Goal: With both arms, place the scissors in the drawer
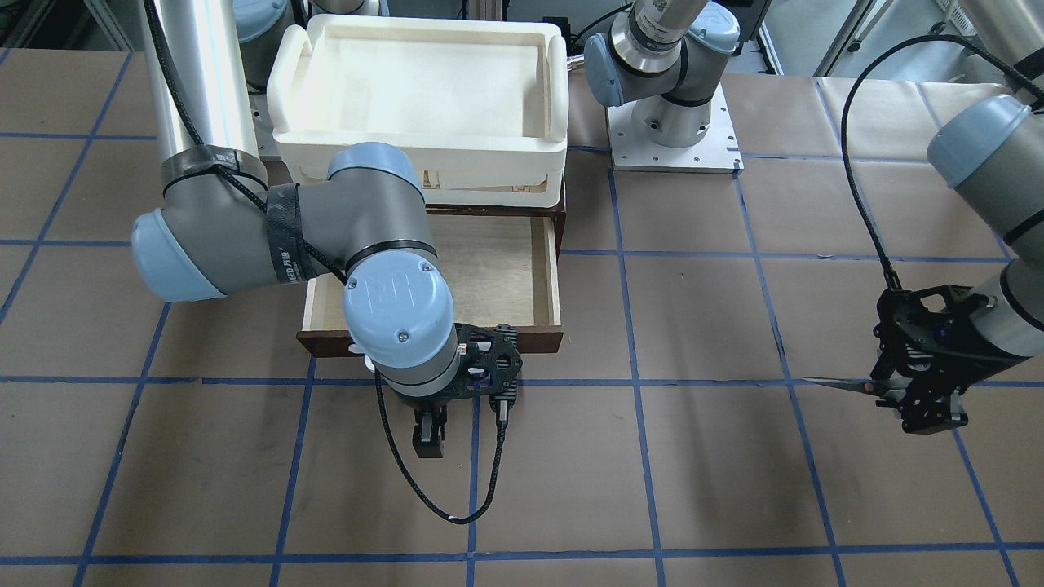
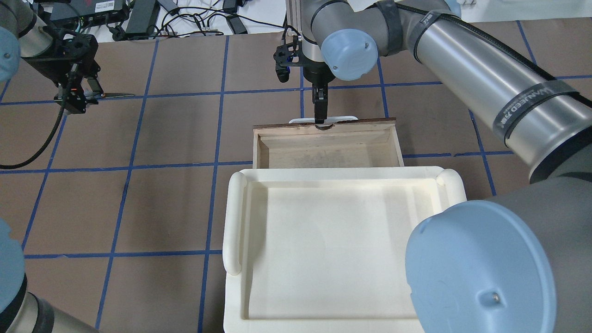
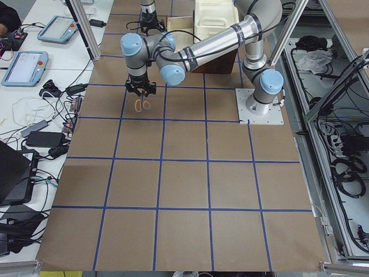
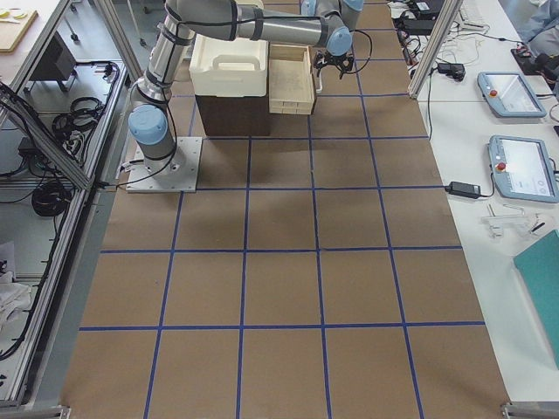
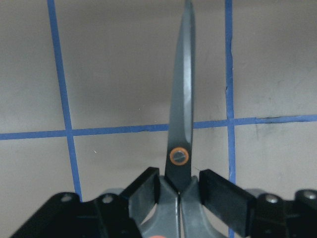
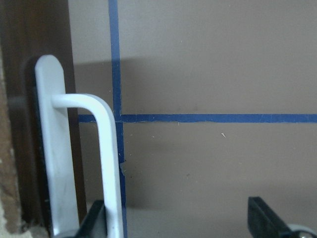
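The scissors (image 5: pixel 180 119) are clamped near the pivot in my left gripper (image 5: pixel 179 187), blades pointing toward my right arm and level above the brown table. In the front view this gripper (image 1: pixel 917 399) hangs far right, with the blade (image 1: pixel 832 382) sticking out; the overhead view shows it (image 2: pixel 76 95) at far left. The drawer (image 2: pixel 261 148) stands pulled open, its pale inside bare. My right gripper (image 2: pixel 320 111) is open just beyond the drawer front at the white handle (image 6: pixel 106 163). The handle bar lies against one finger (image 6: pixel 96 220); the other finger (image 6: pixel 267 218) is well apart.
A cream-white plastic tray (image 2: pixel 233 222) sits on the dark cabinet above the drawer. The right arm's elbow (image 1: pixel 391 302) hangs over the drawer's front left part in the front view. The left arm's base plate (image 1: pixel 673 139) is beside the cabinet. Blue tape lines grid the brown table.
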